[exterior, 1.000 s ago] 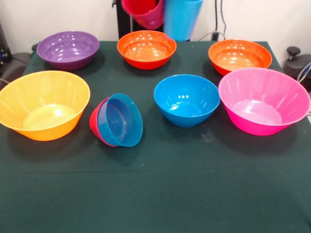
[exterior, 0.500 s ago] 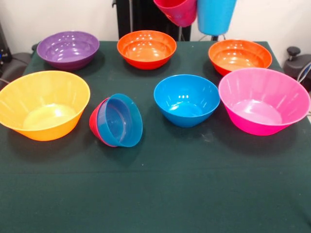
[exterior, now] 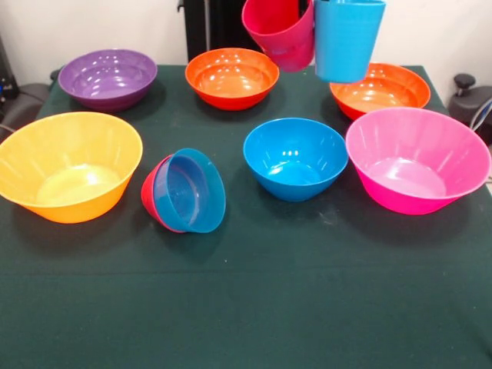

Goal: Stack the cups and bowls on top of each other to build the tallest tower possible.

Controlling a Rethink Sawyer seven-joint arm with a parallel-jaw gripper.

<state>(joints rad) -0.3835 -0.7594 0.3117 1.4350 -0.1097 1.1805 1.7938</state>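
Note:
A crimson red cup (exterior: 278, 34) and a taller light blue cup (exterior: 347, 40) hang side by side in the air above the table's far edge. My gripper (exterior: 313, 9) shows only as a dark sliver between their rims, shut on both cups. The red cup tilts and the blue one hangs upright. Below stand the mid-sized blue bowl (exterior: 295, 157), pink bowl (exterior: 417, 157), yellow-orange bowl (exterior: 68, 165), purple bowl (exterior: 108, 77) and two orange bowls (exterior: 231, 77) (exterior: 379, 88). The tower is a small blue bowl (exterior: 188, 190) nested in a small red bowl (exterior: 148, 192), tipped on its side.
The green cloth (exterior: 254, 307) runs bare from the bowls to the near edge. A dark post (exterior: 211, 27) rises behind the middle orange bowl. Black gear (exterior: 469, 96) sits off the table's right side.
The two cups have travelled to the right and come lower, from above the middle orange bowl to the gap beside the right orange bowl. All the bowls stay put.

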